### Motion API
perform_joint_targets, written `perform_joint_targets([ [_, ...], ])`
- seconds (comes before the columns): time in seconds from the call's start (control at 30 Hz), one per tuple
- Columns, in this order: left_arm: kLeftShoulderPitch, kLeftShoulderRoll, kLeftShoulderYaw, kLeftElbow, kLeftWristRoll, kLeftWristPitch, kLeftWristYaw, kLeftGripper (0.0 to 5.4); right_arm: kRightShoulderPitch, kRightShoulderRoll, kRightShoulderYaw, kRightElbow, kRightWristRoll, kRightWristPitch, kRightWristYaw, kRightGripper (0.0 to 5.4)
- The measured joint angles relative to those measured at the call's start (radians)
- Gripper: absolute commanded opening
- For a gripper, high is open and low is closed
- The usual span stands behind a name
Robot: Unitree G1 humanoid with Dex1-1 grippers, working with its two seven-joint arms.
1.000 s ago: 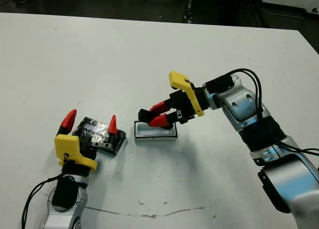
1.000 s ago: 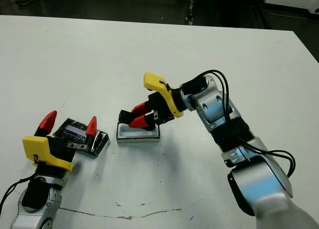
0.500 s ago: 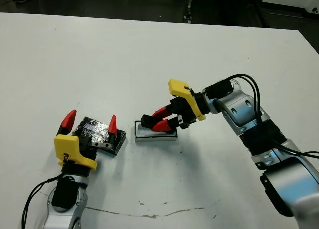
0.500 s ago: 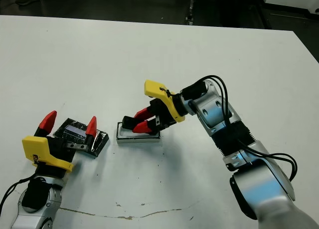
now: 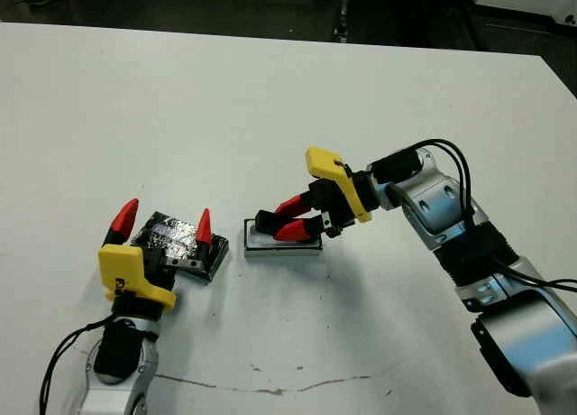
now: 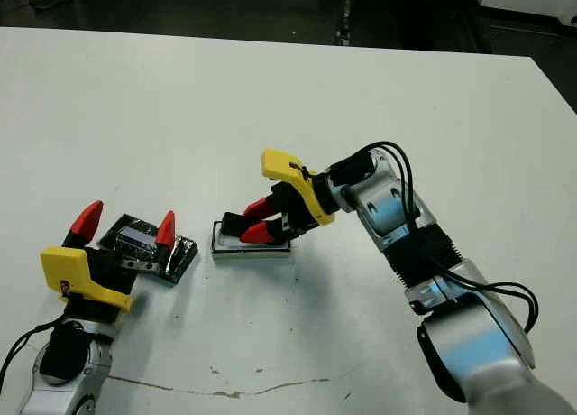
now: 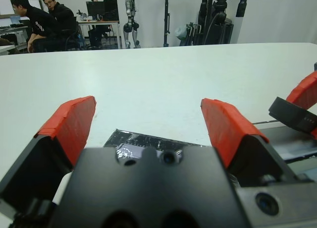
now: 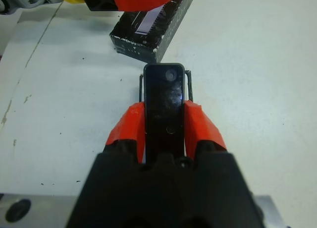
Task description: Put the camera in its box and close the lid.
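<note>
My right gripper (image 5: 278, 224) is shut on the camera (image 5: 264, 223), a slim black bar with a glossy face (image 8: 165, 101) pinched between the red fingers (image 8: 130, 129). The bar lies lengthwise low over the box (image 5: 308, 247), a shallow white tray; I cannot tell whether they touch. The rim, pale inside and front wall of the box (image 8: 141, 85) show beside the bar. To the box's left lies the lid (image 5: 177, 232), a black slab with a silvery-speckled top. My left gripper (image 5: 165, 218) stands open over the lid (image 7: 148, 139), one red finger (image 7: 69, 126) on each side, not gripping it.
A faint dark crack line (image 5: 270, 388) runs along the white table's near part. Two people (image 7: 34, 17) sit at desks far beyond the table, with equipment stands (image 7: 213, 15) behind it.
My right gripper has come down and slightly right with the camera, from above the box to low along it. The left gripper and lid have stayed put.
</note>
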State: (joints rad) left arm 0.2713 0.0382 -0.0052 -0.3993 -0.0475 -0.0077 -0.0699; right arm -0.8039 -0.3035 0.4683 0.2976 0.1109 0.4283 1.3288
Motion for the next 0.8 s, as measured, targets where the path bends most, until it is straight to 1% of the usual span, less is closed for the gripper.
perform_joint_targets([
  [0.2,0.0,0.0,0.0,0.0,-0.003,-0.001,0.0,5.4,0.016,-0.008,0.025,-0.043,-0.026,-0.014,-0.03,1.67],
  [0.27,0.0,0.0,0.0,0.0,-0.003,-0.002,0.0,5.4,0.014,-0.01,0.036,-0.054,-0.035,0.002,-0.036,2.04],
  [0.33,0.001,0.0,0.0,0.0,-0.002,-0.002,0.0,5.4,0.016,-0.018,0.047,-0.056,-0.047,0.027,-0.036,2.29],
  [0.53,0.001,0.0,0.0,0.0,-0.004,-0.002,0.0,5.4,0.011,-0.027,0.056,-0.057,-0.045,0.038,-0.021,3.24],
  [0.6,0.001,0.001,0.0,0.0,-0.004,-0.002,0.0,5.4,0.005,-0.029,0.06,-0.049,-0.045,0.032,-0.007,3.52],
  [0.7,0.001,0.001,0.0,0.0,-0.005,-0.002,-0.002,5.4,0.005,-0.031,0.061,-0.042,-0.045,0.001,0.007,3.95],
  [0.8,0.001,0.001,0.0,0.0,-0.007,-0.002,-0.004,5.4,0.005,-0.031,0.053,-0.031,-0.038,-0.01,0.012,4.39],
])
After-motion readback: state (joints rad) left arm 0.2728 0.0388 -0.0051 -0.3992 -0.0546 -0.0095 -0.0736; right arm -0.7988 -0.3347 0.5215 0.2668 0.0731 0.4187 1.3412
